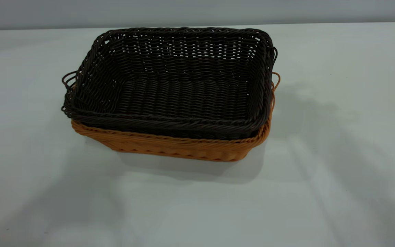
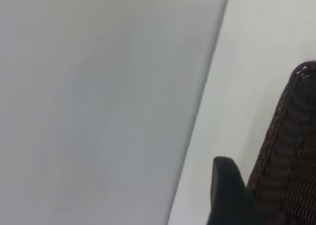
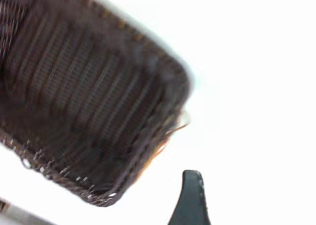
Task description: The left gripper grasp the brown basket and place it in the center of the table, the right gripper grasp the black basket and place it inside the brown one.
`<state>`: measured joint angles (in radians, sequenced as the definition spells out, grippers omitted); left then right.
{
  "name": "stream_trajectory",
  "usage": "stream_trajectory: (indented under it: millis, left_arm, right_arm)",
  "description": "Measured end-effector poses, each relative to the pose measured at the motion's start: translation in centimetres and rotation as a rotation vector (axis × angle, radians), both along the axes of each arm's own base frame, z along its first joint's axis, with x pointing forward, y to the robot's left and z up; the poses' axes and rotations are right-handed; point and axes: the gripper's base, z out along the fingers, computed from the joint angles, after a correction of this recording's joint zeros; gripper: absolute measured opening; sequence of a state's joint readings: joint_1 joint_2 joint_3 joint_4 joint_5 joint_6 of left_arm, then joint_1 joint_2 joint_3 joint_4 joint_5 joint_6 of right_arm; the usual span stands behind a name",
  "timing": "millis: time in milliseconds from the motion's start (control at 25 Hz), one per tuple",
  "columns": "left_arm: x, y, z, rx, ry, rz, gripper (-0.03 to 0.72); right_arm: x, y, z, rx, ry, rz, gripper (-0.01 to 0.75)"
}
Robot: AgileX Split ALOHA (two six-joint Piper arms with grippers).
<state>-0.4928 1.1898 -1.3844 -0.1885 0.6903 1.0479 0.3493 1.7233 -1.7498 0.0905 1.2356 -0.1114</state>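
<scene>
The black basket (image 1: 180, 92) sits nested inside the brown basket (image 1: 183, 150) near the middle of the table (image 1: 338, 171). Only the brown basket's front wall, rim and right loop handle show. Neither gripper appears in the exterior view. In the left wrist view one black finger (image 2: 224, 190) of my left gripper is beside the black basket's rim (image 2: 291, 156), holding nothing. In the right wrist view one finger (image 3: 191, 200) of my right gripper hangs over bare table, apart from the black basket (image 3: 89, 96). A sliver of brown basket (image 3: 159, 151) shows at its corner. Both grippers look open and empty.
The white table spreads wide in front and to the left and right of the baskets. A grey wall (image 1: 197, 10) runs behind its far edge. Soft arm shadows lie on the table at front left and at the right.
</scene>
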Motion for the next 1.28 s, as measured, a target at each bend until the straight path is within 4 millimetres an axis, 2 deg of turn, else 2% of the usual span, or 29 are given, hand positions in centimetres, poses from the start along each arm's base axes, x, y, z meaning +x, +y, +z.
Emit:
stream_trajectory:
  millis: [160, 280, 360, 480, 640, 960, 1040, 1160, 1280]
  left_arm:
    - [-1.9, 2.4, 0.8, 0.039, 0.018, 0.141, 0.368]
    - [-3.1, 4.4, 1.1, 0.039, 0.066, 0.309, 0.368]
    - [-3.7, 5.5, 1.1, 0.019, 0.106, 0.429, 0.368]
    - [-4.4, 6.5, 0.8, -0.009, 0.191, 0.576, 0.368]
    - [-4.7, 7.0, -0.8, 0.035, 0.31, 0.672, 0.368]
    - [-4.8, 6.3, -5.7, 0.073, 0.499, 0.687, 0.368]
    - [-5.0, 5.8, -7.1, 0.055, 0.584, 0.679, 0.368]
    - [-5.5, 5.2, -9.2, 0.052, 0.694, 0.663, 0.368]
    - [-6.1, 4.9, -11.3, 0.066, 0.796, 0.653, 0.368]
  right_arm:
    - [-4.6, -2.1, 6.0, 0.034, -0.16, -0.036, 0.541]
    - [-8.5, -3.5, 8.9, 0.068, -0.244, -0.042, 0.541]
    - [-10.7, -4.3, 9.7, 0.08, -0.273, -0.043, 0.541]
    - [-13.9, -5.4, 9.1, 0.082, -0.27, -0.044, 0.541]
    - [-17.4, -6.8, 5.6, 0.047, -0.198, -0.045, 0.541]
    - [-24.4, -9.4, -4.6, -0.03, -0.016, -0.06, 0.541]
    - [-25.9, -10.0, -6.6, -0.019, -0.027, -0.075, 0.541]
    - [-27.3, -10.5, -9.4, 0.02, -0.083, -0.105, 0.541]
    - [-28.4, -10.9, -11.0, 0.038, -0.105, -0.127, 0.541]
